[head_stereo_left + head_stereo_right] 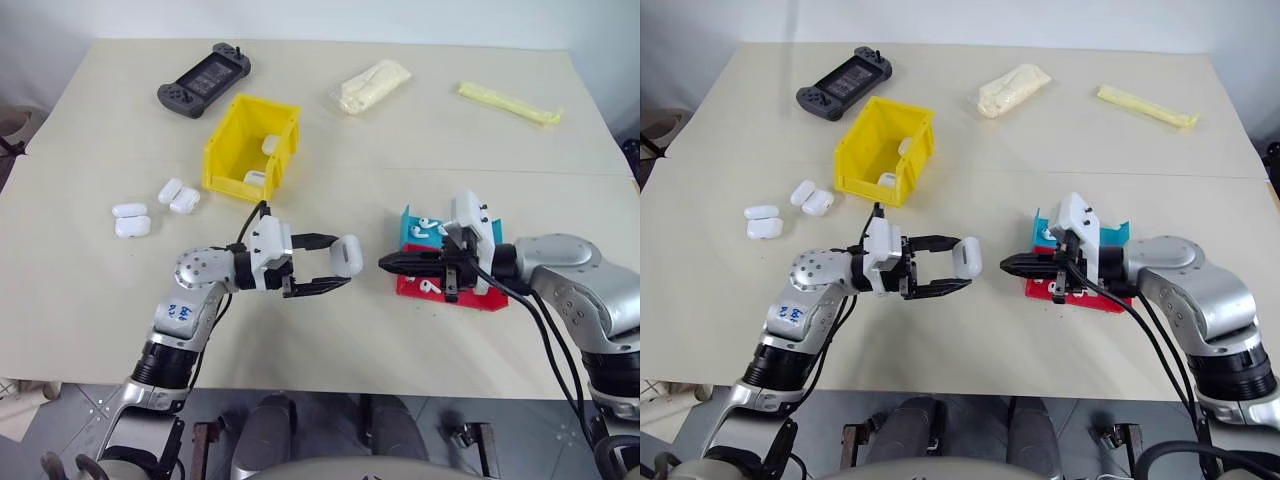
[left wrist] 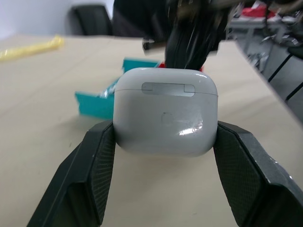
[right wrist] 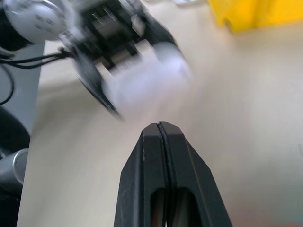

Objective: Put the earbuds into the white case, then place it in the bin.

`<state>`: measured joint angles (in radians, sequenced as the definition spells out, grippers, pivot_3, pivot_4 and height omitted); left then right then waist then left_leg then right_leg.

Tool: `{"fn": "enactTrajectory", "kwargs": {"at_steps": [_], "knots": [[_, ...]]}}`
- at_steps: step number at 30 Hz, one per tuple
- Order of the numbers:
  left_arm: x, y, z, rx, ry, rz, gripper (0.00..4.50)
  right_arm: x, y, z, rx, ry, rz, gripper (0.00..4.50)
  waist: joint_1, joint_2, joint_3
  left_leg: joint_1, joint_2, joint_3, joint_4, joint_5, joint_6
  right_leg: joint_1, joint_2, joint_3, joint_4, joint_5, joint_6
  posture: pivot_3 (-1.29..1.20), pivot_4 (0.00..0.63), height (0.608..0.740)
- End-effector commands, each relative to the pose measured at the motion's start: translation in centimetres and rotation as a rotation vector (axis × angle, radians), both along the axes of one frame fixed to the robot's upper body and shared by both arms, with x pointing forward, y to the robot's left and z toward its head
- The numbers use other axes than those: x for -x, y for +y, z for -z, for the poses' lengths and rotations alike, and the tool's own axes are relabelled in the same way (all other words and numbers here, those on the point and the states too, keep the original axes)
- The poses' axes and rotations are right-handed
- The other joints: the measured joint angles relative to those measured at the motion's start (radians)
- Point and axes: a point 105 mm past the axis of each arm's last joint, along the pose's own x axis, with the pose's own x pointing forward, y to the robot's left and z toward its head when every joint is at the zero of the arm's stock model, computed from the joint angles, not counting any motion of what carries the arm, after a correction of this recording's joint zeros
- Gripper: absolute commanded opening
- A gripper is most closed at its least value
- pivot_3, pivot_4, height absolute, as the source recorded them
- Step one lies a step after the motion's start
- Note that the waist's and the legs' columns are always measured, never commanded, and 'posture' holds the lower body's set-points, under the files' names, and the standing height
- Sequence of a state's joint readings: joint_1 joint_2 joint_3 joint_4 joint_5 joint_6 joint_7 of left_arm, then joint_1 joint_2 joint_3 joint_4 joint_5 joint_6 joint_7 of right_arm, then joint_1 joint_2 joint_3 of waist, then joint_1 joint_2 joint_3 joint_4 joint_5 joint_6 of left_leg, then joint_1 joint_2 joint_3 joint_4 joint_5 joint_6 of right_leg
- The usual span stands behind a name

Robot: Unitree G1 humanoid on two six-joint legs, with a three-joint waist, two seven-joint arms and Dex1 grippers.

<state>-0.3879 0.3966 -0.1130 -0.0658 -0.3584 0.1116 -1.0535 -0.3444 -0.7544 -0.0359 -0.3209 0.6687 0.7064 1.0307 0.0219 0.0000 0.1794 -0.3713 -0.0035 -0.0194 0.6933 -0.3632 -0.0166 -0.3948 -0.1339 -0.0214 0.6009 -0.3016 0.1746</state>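
My left gripper [image 1: 342, 262] is shut on the white case [image 1: 348, 254] and holds it above the table, between the two arms. In the left wrist view the case [image 2: 165, 111] sits lid-closed between the fingers [image 2: 94, 175]. My right gripper [image 1: 385, 263] is shut with nothing visible between its fingers, and its tip points at the case from a short gap away. It appears again as the right gripper [image 3: 160, 125] in its own wrist view. White earbuds [image 1: 428, 221] lie in the trays behind the right gripper. The yellow bin [image 1: 232, 140] stands further back on the left.
A blue tray [image 1: 409, 235] and a red tray [image 1: 480, 298] lie under my right wrist. Two more white cases [image 1: 131, 226] lie left of the bin, and two rest inside it. A black game console [image 1: 203, 78], a clear bag [image 1: 372, 85] and a yellow packet [image 1: 510, 102] lie along the far side.
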Motion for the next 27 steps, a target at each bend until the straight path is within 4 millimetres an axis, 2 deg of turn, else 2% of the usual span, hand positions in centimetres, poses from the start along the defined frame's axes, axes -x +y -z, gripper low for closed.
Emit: {"fn": "enactTrajectory", "kwargs": {"at_steps": [1, 6, 8, 12, 13, 14, 18, 21, 23, 27], "knots": [[-0.2, 3.3, 0.2, 0.066, 0.030, -0.174, 2.75, 0.7, -2.4, -2.5, -0.129, -0.133, 0.106, 0.56, -0.004, 0.001, 0.000, 0.001, 0.000, 0.001, -0.001, 0.000, 0.000, 0.000, 0.000, 0.001, 0.000, 0.000, 0.000, 0.00, 0.150, 0.740], [-1.4, 8.0, 0.4, 0.166, 0.140, -0.501, 2.75, 1.5, -3.5, -2.5, -0.165, -0.211, 0.190, 2.29, -0.001, 0.000, 0.000, 0.001, 0.000, 0.000, -0.001, 0.000, 0.000, 0.000, 0.000, 0.001, 0.001, 0.000, 0.000, 0.00, 0.150, 0.740], [-2.0, 10.0, 0.5, 0.212, 0.171, -0.660, 2.75, 1.8, -3.6, -3.3, -0.223, -0.308, 0.202, 2.93, -0.001, 0.000, 0.000, 0.002, 0.000, 0.000, -0.001, 0.000, 0.000, 0.000, 0.000, 0.001, 0.002, 0.000, 0.000, 0.00, 0.150, 0.740], [-2.6, 12.2, 0.1, 0.270, 0.167, -0.829, 2.75, 2.2, -3.7, -3.4, -0.248, -0.375, 0.211, 4.30, 0.003, 0.000, 0.000, 0.002, 0.000, 0.000, -0.001, 0.000, 0.000, 0.000, 0.000, 0.002, 0.002, 0.000, 0.000, 0.00, 0.150, 0.740], [-3.0, 12.5, -0.2, 0.286, 0.174, -0.854, 2.75, 2.2, -3.7, -3.3, -0.239, -0.393, 0.210, 4.48, 0.004, 0.000, 0.000, 0.001, 0.000, 0.000, -0.001, 0.000, 0.000, 0.000, 0.000, 0.001, 0.001, 0.000, 0.000, 0.00, 0.150, 0.740], [-3.3, 12.7, -0.5, 0.298, 0.181, -0.872, 2.75, 2.2, -3.7, -3.2, -0.235, -0.409, 0.210, 4.48, 0.004, 0.000, 0.000, 0.002, -0.001, 0.000, -0.001, 0.000, 0.000, 0.000, 0.000, 0.002, 0.001, 0.000, 0.000, 0.00, 0.150, 0.740], [-6.2, 13.3, -4.2, 0.375, 0.134, -0.905, 2.75, 2.0, -4.0, -2.4, -0.195, -0.416, 0.218, 4.48, 0.005, 0.000, 0.000, 0.001, -0.001, -0.001, -0.001, 0.000, -0.001, 0.000, 0.000, 0.001, 0.002, 0.000, 0.000, 0.00, 0.150, 0.740], [-8.9, 13.1, -6.0, 0.352, 0.099, -0.917, 2.75, 1.8, -3.9, -2.2, -0.191, -0.412, 0.216, 4.48, 0.002, 0.000, 0.000, 0.002, -0.001, 0.000, -0.001, 0.001, -0.001, 0.000, 0.000, 0.001, 0.003, 0.000, 0.000, 0.00, 0.150, 0.740], [-10.9, 13.0, -6.4, 0.316, 0.097, -0.941, 2.75, 1.7, -3.8, -2.2, -0.190, -0.415, 0.210, 4.48, 0.001, 0.000, 0.000, 0.002, -0.001, 0.000, -0.001, 0.001, -0.001, 0.000, 0.000, 0.001, 0.003, 0.000, 0.000, 0.00, 0.150, 0.740], [-13.5, 12.4, -6.2, 0.291, 0.122, -0.938, 2.75, 1.5, -3.4, -2.4, -0.193, -0.422, 0.198, 4.48, -0.007, -0.001, 0.000, 0.003, -0.001, 0.002, -0.002, 0.001, -0.001, 0.000, 0.000, 0.001, 0.002, 0.000, 0.000, 0.00, 0.150, 0.740]]}}
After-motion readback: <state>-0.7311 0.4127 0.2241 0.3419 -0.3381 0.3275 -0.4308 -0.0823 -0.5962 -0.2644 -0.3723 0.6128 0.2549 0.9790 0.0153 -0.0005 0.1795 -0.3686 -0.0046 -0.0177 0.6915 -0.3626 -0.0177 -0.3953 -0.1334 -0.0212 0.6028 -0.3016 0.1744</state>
